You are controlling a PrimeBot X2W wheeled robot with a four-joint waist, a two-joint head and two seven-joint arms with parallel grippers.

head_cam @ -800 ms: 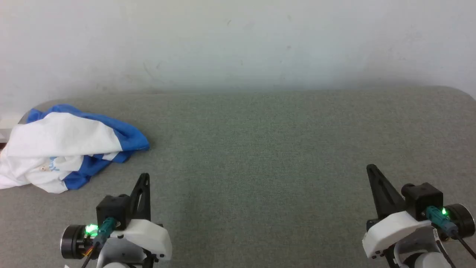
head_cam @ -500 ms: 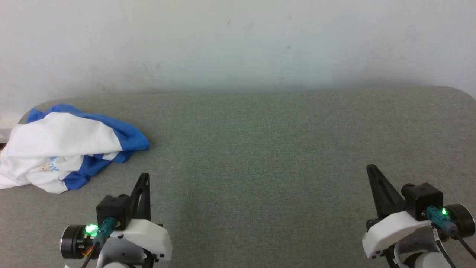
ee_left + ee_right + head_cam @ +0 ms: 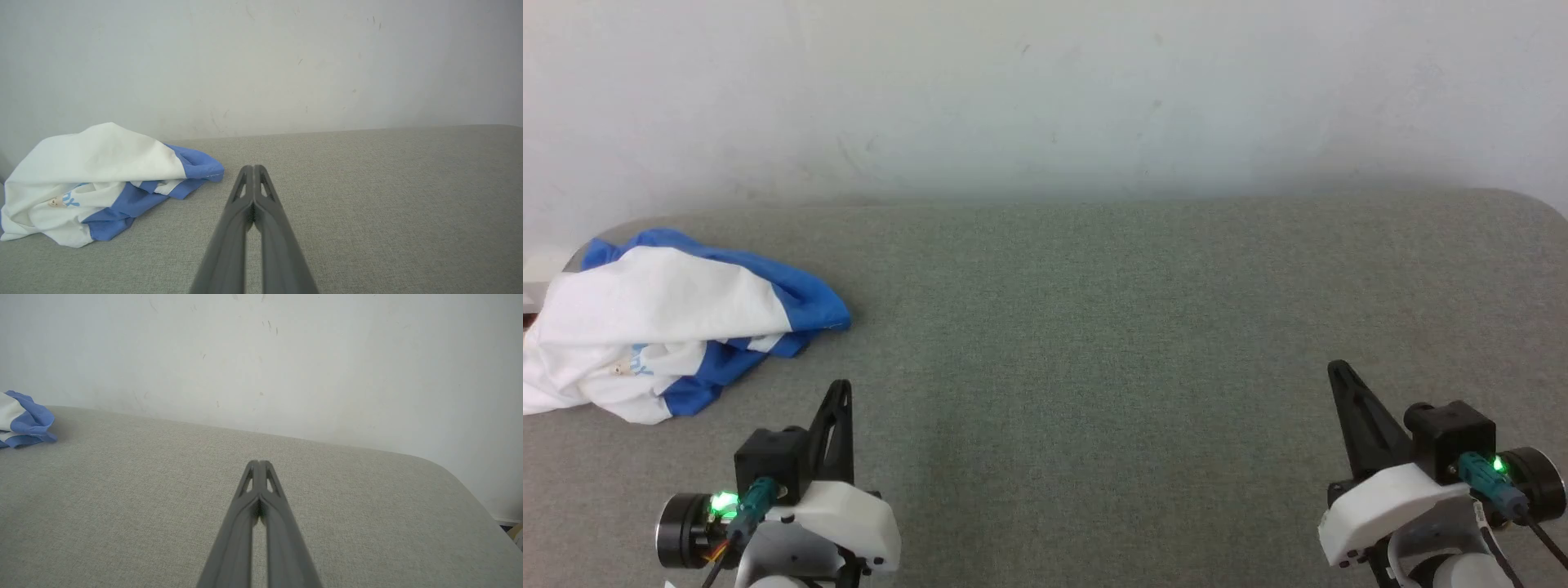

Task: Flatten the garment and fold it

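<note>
Left gripper (image 3: pixel 840 390) first: fingers pressed flat together, tip to tip, pinching nothing, hovering over the grey fabric table (image 3: pixel 1094 327) at the lower left of the head view. Same deal with the right gripper (image 3: pixel 1336 371) at the lower right: squeezed completely together, nothing caught in it, well apart from the left one. Can confirm from both wrist views too, zero gap at the tips.

As for the garment (image 3: pixel 658 314): sitting crumpled in a heap at the far left of the table, right by the edge, near the pale wall (image 3: pixel 1045 98). Mostly white on top, bright blue sleeve fabric spilling out to the right and underneath, bit of blue lettering with a small tan figure peeking out low on the front. Not flattened, not folded. Lies up and left of the left gripper, near but not touching; way off from the right gripper, with lots of bare table between.
</note>
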